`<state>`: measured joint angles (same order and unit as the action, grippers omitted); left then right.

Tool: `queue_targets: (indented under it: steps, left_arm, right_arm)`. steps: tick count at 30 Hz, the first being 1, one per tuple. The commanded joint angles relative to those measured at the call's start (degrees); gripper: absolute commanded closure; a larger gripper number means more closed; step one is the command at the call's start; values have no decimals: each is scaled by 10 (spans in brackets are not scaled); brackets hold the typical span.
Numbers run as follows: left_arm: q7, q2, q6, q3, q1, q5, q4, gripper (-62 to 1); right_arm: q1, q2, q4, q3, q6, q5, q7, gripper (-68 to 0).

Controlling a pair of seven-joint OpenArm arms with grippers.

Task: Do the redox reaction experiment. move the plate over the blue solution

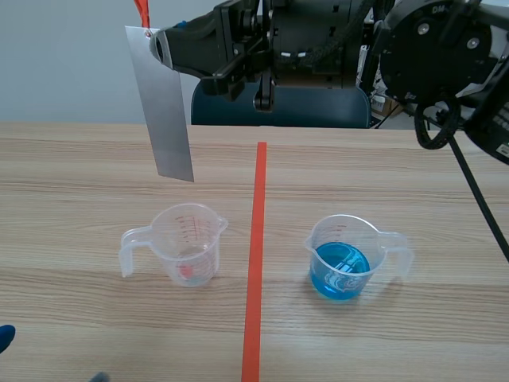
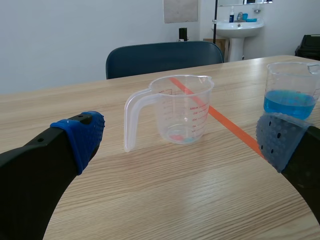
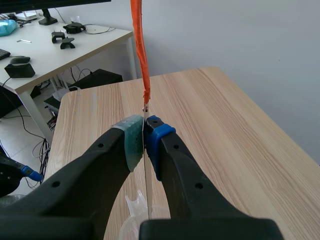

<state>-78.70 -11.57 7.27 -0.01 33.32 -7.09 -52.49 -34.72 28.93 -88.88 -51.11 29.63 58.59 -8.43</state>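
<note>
Low at left, left gripper [image 2: 181, 139] spread wide, empty. Roughly above empty cup [image 1: 187, 243], plate [image 1: 163, 111] hanging upright, pinched at top by right gripper [image 3: 145, 140]. Further right, past tape [image 1: 256, 263], blue solution [image 1: 340, 269], well apart from plate. Lifted; carrying across not yet done

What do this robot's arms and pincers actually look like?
Black and chunky. The right arm has a round housing with white lettering and a dangling black cable. Thick fingers end in dotted pads: blue on the left gripper, one grey-green and one blue on the right gripper.

Only "DM-" reads, on the right arm [image 1: 436, 40].
</note>
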Motion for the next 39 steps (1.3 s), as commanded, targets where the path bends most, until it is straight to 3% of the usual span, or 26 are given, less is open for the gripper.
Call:
queue_targets:
  steps: [1,24,27,32,39]
  left_arm:
    - [-10,0,-1,0,0,2,-6,-623]
    - [-10,0,-1,0,0,2,-6,-623]
    - [-10,0,-1,0,0,2,-6,-623]
    - [-10,0,-1,0,0,2,-6,-623]
    - [-22,-7,-5,-1,23,4,-6,-623]
  right_arm:
    - [-14,0,-5,1,0,10,10,-4]
    - [-15,5,-5,6,1,10,10,-4]
    - [-15,16,-7,8,3,22,11,-4]
    - [-15,49,-7,14,35,66,15,-4]
    - [-15,101,-7,17,35,68,39,-4]
